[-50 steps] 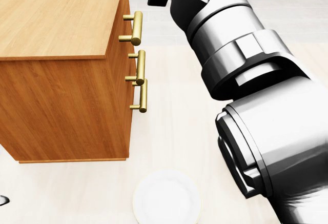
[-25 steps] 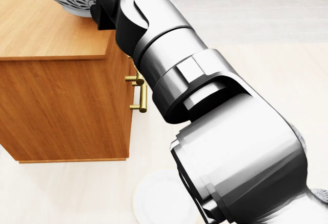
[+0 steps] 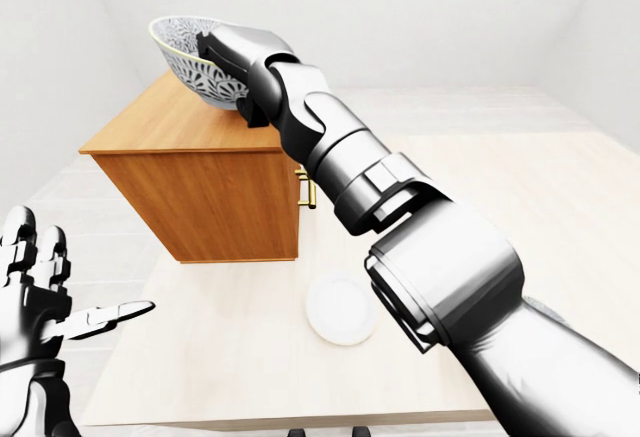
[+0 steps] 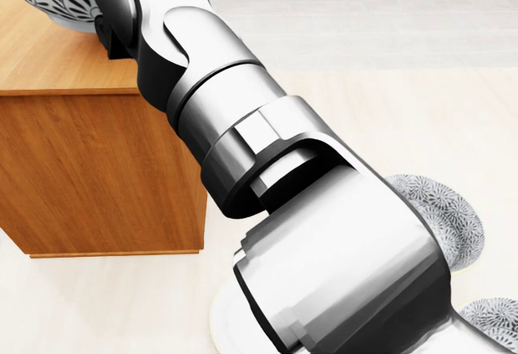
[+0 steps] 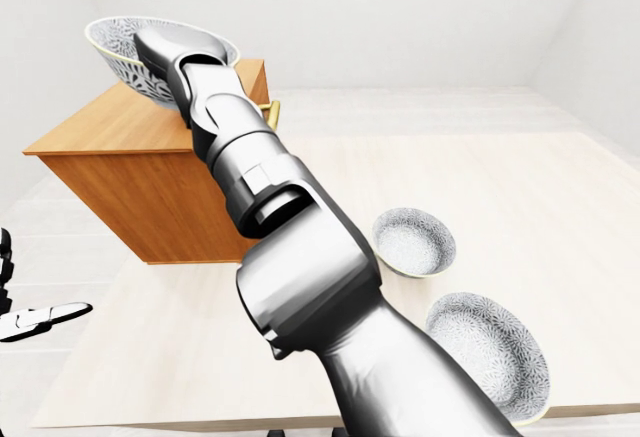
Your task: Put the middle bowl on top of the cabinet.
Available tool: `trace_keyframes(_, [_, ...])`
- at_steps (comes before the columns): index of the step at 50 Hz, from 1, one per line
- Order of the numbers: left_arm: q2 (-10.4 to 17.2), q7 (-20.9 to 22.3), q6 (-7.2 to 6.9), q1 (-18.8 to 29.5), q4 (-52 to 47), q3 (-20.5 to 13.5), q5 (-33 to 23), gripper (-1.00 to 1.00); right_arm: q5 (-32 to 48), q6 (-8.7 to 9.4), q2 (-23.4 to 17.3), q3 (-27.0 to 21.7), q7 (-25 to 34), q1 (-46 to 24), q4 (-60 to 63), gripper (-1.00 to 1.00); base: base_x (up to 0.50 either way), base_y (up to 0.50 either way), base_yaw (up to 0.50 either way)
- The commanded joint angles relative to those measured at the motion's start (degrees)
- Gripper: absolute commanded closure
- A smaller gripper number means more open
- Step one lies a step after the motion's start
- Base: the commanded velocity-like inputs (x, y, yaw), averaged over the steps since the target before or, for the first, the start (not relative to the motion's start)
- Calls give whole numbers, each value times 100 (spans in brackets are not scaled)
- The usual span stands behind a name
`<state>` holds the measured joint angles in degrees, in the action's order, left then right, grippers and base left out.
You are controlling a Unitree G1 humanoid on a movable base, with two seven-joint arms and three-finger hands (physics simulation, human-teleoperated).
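1. In the left-eye view, the right hand [image 3: 232, 52] is gripping the wall of the bowl [image 3: 190, 57] and holding it tilted, with the rim leaning to the view's left. The fingers are closing on the bowl's side, though most of them are hiding behind it.
2. The bowl is hanging over the top of the cabinet [image 3: 190, 182], near its right edge in this view. I cannot tell whether its base is touching the wood.
3. The left hand [image 3: 35, 297] is showing at the lower left with its fingers spreading wide, and it is holding nothing.
4. A plate [image 3: 340, 309] is lying on the table [image 3: 220, 367] just below the cabinet, and the right arm is partly covering it.
5. In the head view, the right arm [image 4: 243, 135] is filling the middle, running up to the bowl at the top left corner, above the cabinet's top.
6. In the right-eye view, the bowl is again sitting in the right hand above the cabinet's top.
7. A second bowl [image 5: 413, 240] and a third bowl [image 5: 487, 350] are resting upright on the table at the right, near each other but apart, and well apart from the cabinet.
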<state>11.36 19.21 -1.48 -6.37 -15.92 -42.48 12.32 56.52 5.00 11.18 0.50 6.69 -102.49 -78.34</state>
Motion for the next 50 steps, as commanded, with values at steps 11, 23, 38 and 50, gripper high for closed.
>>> trace_keyframes(11, [118, -22, 158, 20, 272, -39, 127, -100, -61, 0, 107, 35, -315, 97, 26, 100, 0, 0, 0])
trace_keyframes(23, [125, -74, 214, 21, 315, 26, 109, -100, -20, 0, 95, 7, -260, 138, 35, 100, 0, 0, 0])
trace_keyframes(38, [136, -100, 278, 17, 408, 68, 83, -100, 27, 0, 99, 8, -298, 194, 49, 96, 0, 0, 0])
trace_keyframes(50, [166, -137, 351, 40, 527, 117, 54, -100, 14, 0, 35, -26, -357, 235, 68, 43, 0, 0, 0])
